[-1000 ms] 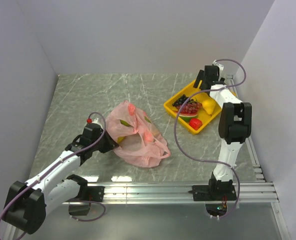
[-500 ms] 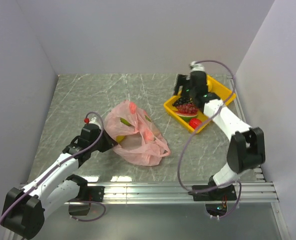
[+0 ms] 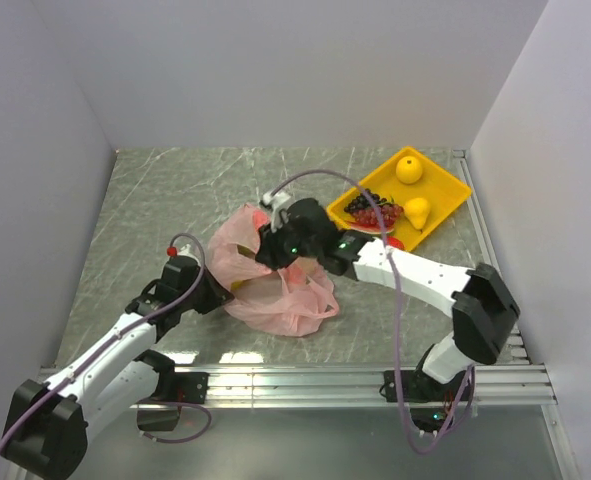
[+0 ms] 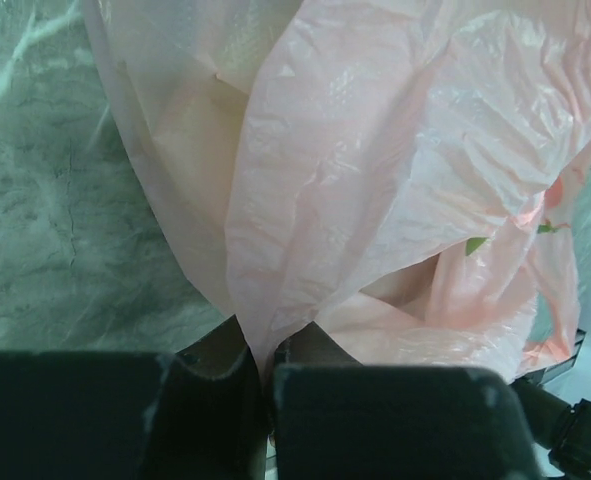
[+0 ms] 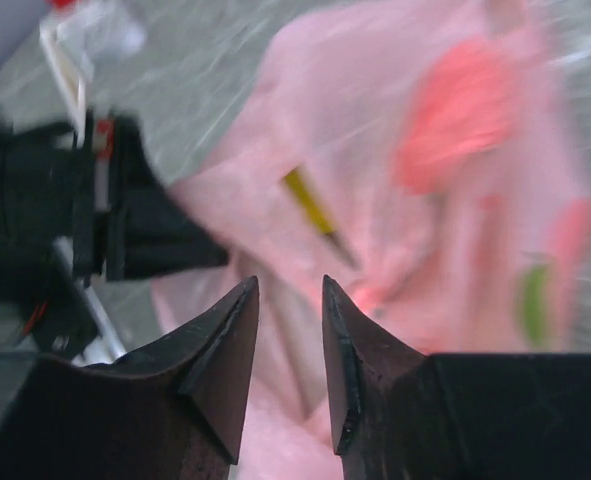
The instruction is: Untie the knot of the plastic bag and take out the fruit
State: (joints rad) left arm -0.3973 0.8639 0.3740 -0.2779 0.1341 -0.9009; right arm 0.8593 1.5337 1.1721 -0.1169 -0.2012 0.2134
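The pink plastic bag [image 3: 280, 290] lies crumpled on the marble table. My left gripper [image 4: 265, 348] is shut on a fold of its left edge, and the top view shows this left gripper [image 3: 213, 290] at the bag's left side. My right gripper [image 5: 290, 288] hovers just over the bag's top with a narrow gap between its fingers and nothing in it; seen from above, the right gripper [image 3: 273, 250] is over the bag's upper part. Reddish fruit [image 5: 457, 110] shows through the plastic. A round yellow fruit [image 3: 409, 168] and a pear [image 3: 416, 210] lie in the tray. The knot is out of view.
The yellow tray [image 3: 453, 196] stands at the back right, with grape bunches [image 3: 371, 209] in its near half. Walls close the table on the left, back and right. An aluminium rail [image 3: 355, 380] runs along the near edge.
My right arm swung from the yellow tray leftwards to above the bag, and its jaws narrowed. The left gripper kept its hold on the bag's edge.
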